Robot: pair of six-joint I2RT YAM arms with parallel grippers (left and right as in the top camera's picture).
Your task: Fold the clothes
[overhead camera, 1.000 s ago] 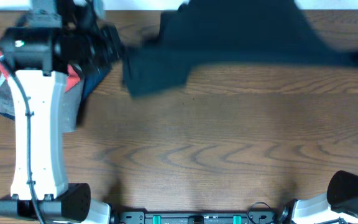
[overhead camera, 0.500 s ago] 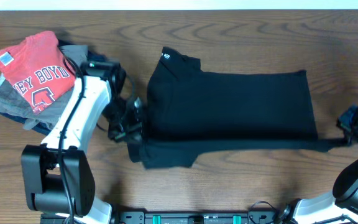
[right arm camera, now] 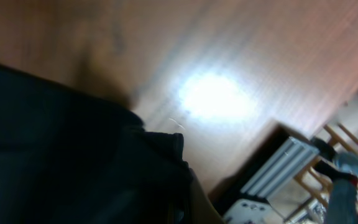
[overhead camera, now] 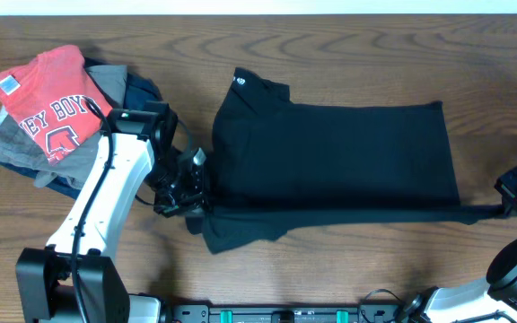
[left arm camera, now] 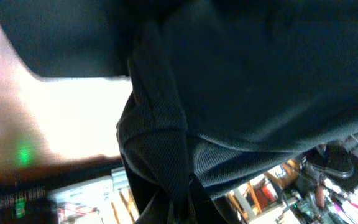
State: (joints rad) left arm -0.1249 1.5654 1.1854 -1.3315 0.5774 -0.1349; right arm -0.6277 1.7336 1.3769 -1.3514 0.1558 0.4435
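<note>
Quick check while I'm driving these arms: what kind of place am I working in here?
Probably a lab or workshop bench set up for clothes folding: a wood-grain table, a black T-shirt spread on it, and a pile of other garments beside it.

The overhead view is evenly lit and sharp. In both wrist views the surface (right arm camera: 216,96) is washed out by bright glare; in the right one the black T-shirt (right arm camera: 55,155) is blurred.
</note>
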